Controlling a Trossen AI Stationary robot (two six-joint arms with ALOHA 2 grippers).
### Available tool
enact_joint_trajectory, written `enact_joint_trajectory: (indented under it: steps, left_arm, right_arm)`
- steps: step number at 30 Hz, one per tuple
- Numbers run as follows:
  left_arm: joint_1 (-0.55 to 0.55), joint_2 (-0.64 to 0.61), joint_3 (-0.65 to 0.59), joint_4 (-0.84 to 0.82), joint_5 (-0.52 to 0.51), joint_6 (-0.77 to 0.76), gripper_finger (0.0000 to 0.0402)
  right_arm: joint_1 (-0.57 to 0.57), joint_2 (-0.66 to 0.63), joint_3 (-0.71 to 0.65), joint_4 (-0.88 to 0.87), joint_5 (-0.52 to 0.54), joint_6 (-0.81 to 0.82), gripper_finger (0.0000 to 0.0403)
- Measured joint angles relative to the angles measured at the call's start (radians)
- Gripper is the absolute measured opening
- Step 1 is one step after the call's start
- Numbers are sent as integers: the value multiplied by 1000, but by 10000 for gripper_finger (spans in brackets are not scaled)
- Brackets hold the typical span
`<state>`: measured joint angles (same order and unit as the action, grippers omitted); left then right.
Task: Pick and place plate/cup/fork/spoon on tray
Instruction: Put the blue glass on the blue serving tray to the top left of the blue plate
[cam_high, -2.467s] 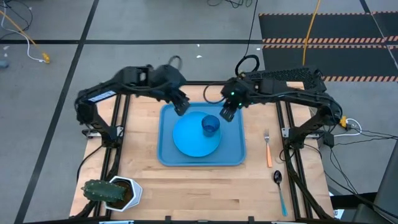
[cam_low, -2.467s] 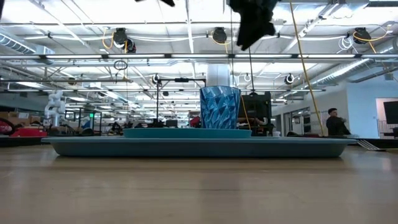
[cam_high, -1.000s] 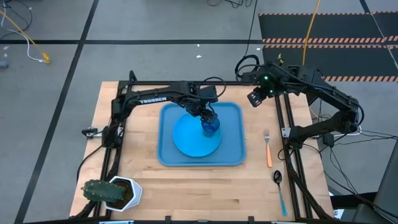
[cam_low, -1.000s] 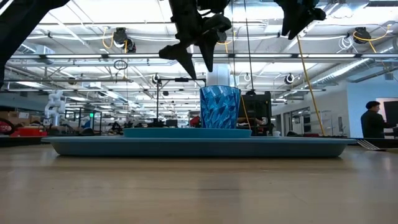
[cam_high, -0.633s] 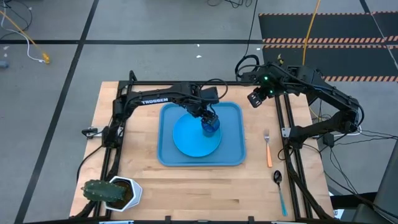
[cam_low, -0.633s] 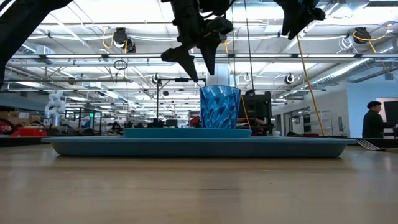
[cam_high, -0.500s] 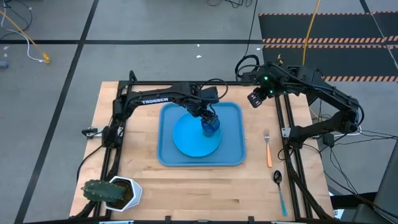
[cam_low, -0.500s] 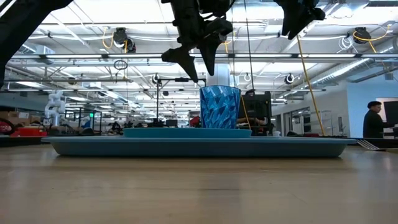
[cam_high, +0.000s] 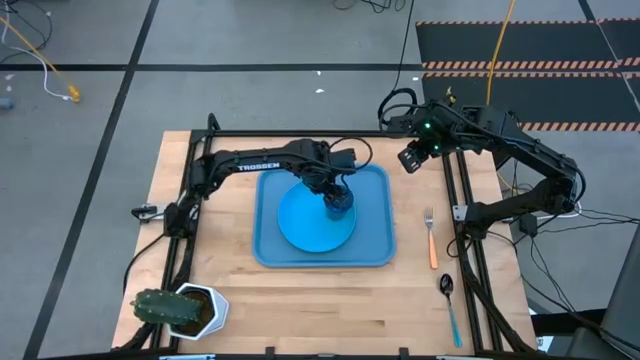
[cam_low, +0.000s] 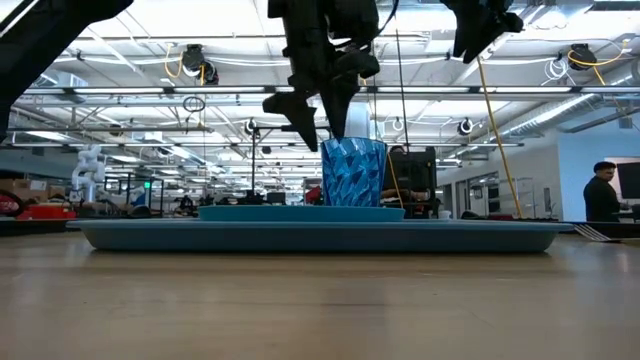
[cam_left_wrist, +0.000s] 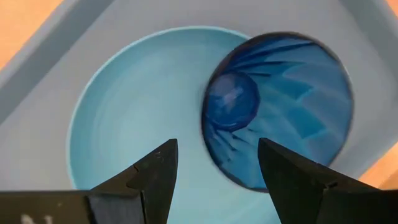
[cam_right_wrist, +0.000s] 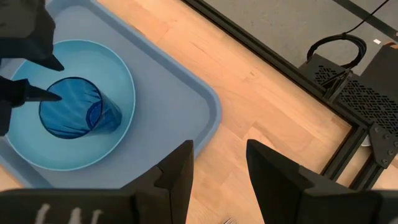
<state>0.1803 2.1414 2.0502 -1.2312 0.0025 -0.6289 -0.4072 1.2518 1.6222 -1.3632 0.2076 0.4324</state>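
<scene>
The left pincer (cam_high: 335, 188) hangs over the tray (cam_high: 270, 245), directly above the rim of the cup (cam_high: 340, 203), with its two fingers spread apart and holding nothing. In the low view the left pincer (cam_low: 318, 125) has its fingertips (cam_low: 305, 135) level with the top edge of the cup (cam_low: 353, 173); one tip sits just outside the rim on the side toward the plate's centre, and whether it touches the rim I cannot tell. The left wrist view shows the same spread: the fingers (cam_left_wrist: 155, 177) straddle the near wall of the cup (cam_left_wrist: 280, 112), which stands upright on the plate (cam_left_wrist: 124, 124).

The plate (cam_high: 305, 220) lies flat inside the tray, and the cup stands on its far right part. In the low view the tray (cam_low: 150, 236) rests flat on the wooden surface (cam_low: 320, 305).

The right pincer (cam_high: 410, 158) waits raised above the far right corner of the tray, well apart from the cup, its fingers (cam_right_wrist: 177, 171) held apart and empty.

The fork (cam_high: 431, 238) lies on the surface (cam_high: 220, 250) just to the right of the tray, orange handle toward the near edge. The spoon (cam_high: 450, 305) lies nearer the front right corner. A potted plant (cam_high: 175, 308) sits at the front left corner.
</scene>
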Motion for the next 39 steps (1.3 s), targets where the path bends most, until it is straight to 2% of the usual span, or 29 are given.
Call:
enact_joint_trajectory:
  steps: [7,15,20,39]
  left_arm:
    - [1,0,0,-2,-55,3,217]
    - [1,0,0,6,-56,8,142]
    - [1,0,0,7,-56,18,118]
    - [0,0,0,3,-68,-1,114]
  right_arm:
    - [0,0,0,1,0,0,142]
    - [0,0,0,1,0,1,142]
    - [0,0,0,1,0,1,142]
    - [0,0,0,1,0,1,142]
